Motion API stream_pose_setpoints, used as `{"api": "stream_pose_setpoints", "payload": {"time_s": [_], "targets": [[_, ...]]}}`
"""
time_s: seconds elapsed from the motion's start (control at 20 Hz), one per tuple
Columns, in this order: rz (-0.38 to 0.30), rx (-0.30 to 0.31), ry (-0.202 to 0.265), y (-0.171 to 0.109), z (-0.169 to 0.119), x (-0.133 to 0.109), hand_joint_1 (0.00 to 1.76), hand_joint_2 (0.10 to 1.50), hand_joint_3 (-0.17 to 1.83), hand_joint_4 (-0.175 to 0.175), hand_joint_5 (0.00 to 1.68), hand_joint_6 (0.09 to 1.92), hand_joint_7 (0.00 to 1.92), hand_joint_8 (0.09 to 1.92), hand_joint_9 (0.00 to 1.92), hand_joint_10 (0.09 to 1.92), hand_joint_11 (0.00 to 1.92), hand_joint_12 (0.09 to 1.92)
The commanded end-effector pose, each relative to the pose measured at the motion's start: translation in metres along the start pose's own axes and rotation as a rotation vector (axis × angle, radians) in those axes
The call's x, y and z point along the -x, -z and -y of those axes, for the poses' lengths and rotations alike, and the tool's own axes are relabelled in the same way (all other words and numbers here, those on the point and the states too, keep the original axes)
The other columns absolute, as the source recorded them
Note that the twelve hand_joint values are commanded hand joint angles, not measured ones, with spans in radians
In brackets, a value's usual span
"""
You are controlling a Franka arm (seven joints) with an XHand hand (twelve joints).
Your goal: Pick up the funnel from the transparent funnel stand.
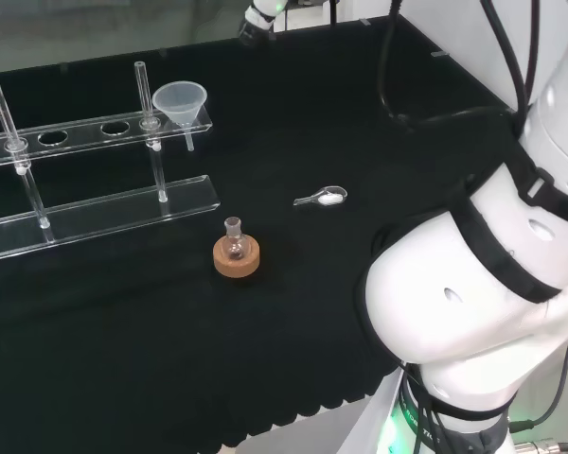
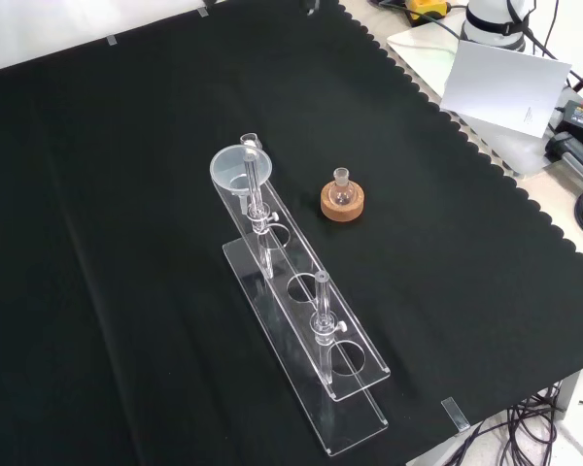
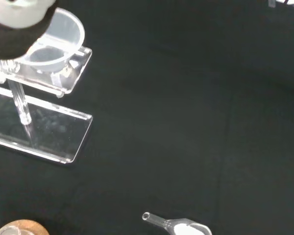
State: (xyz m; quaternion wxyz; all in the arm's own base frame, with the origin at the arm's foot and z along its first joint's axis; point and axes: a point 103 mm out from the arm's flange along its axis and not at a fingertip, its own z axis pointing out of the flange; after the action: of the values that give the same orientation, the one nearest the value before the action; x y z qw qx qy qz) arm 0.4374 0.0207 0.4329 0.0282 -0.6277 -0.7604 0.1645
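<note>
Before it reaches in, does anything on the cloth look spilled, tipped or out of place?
Nothing stands out. The funnel sits upright in the end hole of the clear stand, the small flask rests upright on its cork ring, and the scoop lies apart.

Matt black cloth [image 1: 360, 113] – on it a glossy clear-plastic stand [image 2: 301, 340], translucent smooth funnel [image 1: 181, 101], rough cork ring [image 1: 237, 258].

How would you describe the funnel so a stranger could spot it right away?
Find the long clear stand on the black cloth. At its right end in the head view, the funnel sits in the last hole. It alone is a wide cone; its neighbours are thin upright rods.
</note>
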Motion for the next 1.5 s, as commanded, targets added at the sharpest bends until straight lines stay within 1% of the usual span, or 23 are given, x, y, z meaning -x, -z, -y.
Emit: {"api": "stream_pose_setpoints", "payload": {"time_s": [0.05, 0.1, 0.2, 0.4, 0.5, 0.6, 0.65, 0.75, 0.85, 1.1, 1.35, 1.5], "targets": [[-0.001, -0.025, 0.025, -0.005, -0.013, -0.008, 0.74, 0.63, 0.01, -0.026, 0.23, 0.09, 0.36, 0.64, 0.0, 0.95, 0.0, 1.36], [-0.006, -0.031, 0.025, -0.005, -0.017, -0.013, 0.74, 0.63, 0.01, -0.026, 0.23, 0.09, 0.36, 0.64, 0.0, 0.95, 0.0, 1.36], [-0.006, -0.035, 0.028, -0.007, -0.022, -0.016, 0.74, 0.63, 0.01, -0.026, 0.23, 0.09, 0.36, 0.64, 0.0, 0.95, 0.0, 1.35], [0.004, -0.054, 0.051, -0.012, -0.032, -0.02, 0.74, 0.63, 0.01, -0.029, 0.2, 0.09, 0.36, 0.64, 0.0, 0.94, 0.0, 1.33], [0.008, -0.062, 0.066, -0.014, -0.036, -0.023, 0.73, 0.63, 0.02, -0.03, 0.19, 0.09, 0.34, 0.63, 0.0, 0.93, 0.0, 1.32], [0.009, -0.071, 0.069, -0.016, -0.042, -0.028, 0.73, 0.63, 0.02, -0.029, 0.17, 0.09, 0.31, 0.62, 0.0, 0.92, 0.0, 1.32], [0.005, -0.075, 0.071, -0.019, -0.043, -0.027, 0.73, 0.64, 0.02, -0.03, 0.15, 0.09, 0.3, 0.62, 0.0, 0.9, 0.0, 1.31], [0.01, -0.092, 0.084, -0.021, -0.054, -0.039, 0.72, 0.64, 0.02, -0.036, 0.11, 0.09, 0.25, 0.62, 0.0, 0.85, 0.0, 1.28], [0.017, -0.099, 0.089, -0.022, -0.06, -0.045, 0.7, 0.64, 0.02, -0.041, 0.09, 0.09, 0.21, 0.63, 0.0, 0.81, 0.0, 1.25], [0.021, -0.127, 0.108, -0.03, -0.078, -0.053, 0.67, 0.63, 0.01, -0.047, 0.06, 0.09, 0.18, 0.63, 0.0, 0.79, 0.0, 1.23], [0.041, -0.155, 0.13, -0.037, -0.1, -0.071, 0.67, 0.63, 0.01, -0.05, 0.05, 0.09, 0.14, 0.64, 0.0, 0.75, 0.0, 1.2], [0.032, -0.16, 0.135, -0.041, -0.108, -0.071, 0.67, 0.63, 0.01, -0.052, 0.03, 0.09, 0.13, 0.64, 0.0, 0.75, 0.0, 1.19]]}}
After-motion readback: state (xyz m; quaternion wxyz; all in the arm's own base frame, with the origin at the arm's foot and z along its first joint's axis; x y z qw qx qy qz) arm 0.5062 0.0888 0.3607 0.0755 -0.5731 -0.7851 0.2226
